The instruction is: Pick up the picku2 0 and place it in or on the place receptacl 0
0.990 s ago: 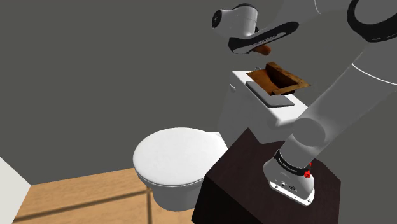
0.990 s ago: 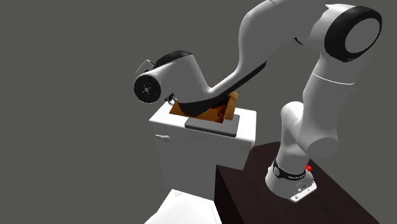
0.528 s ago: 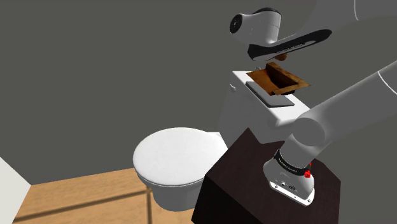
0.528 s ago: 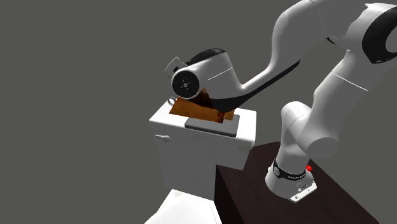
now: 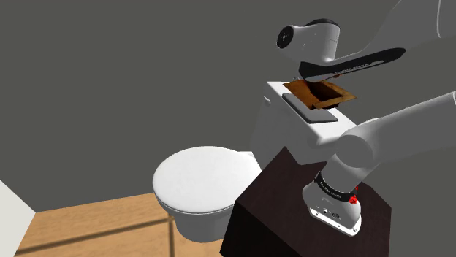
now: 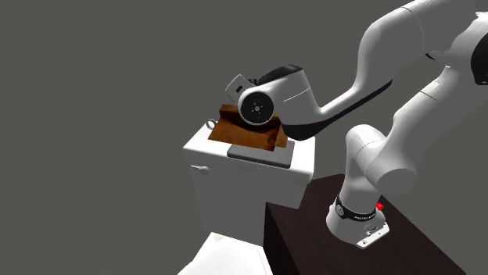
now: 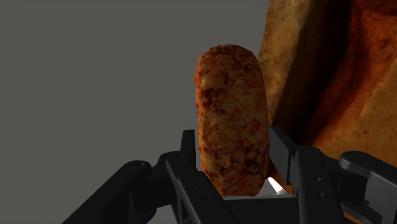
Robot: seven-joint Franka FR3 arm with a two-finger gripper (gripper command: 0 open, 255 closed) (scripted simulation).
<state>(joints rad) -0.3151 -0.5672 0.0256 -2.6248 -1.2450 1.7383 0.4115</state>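
A rust-brown, mottled oblong lump (image 7: 231,114) stands upright between my black fingers (image 7: 188,153). My gripper (image 7: 234,167) is shut on it. Close beside the lump rises the rough orange-brown wall of an open brown box (image 7: 331,70). That box (image 5: 322,92) sits on the white toilet tank (image 5: 292,128), and my hand (image 5: 316,45) hovers at its edge. Seen from the second exterior view, the hand (image 6: 274,105) covers the far part of the box (image 6: 244,135).
A flat grey slab (image 5: 313,113) lies on the tank lid just in front of the box. The white toilet lid (image 5: 203,181) is below at the shoulder view's left. My dark stand (image 5: 281,212) is beside the tank. A grey wall rises behind.
My hand has carried the brown lump toward the shoulder view's right and down. The box and the slab have stayed put.
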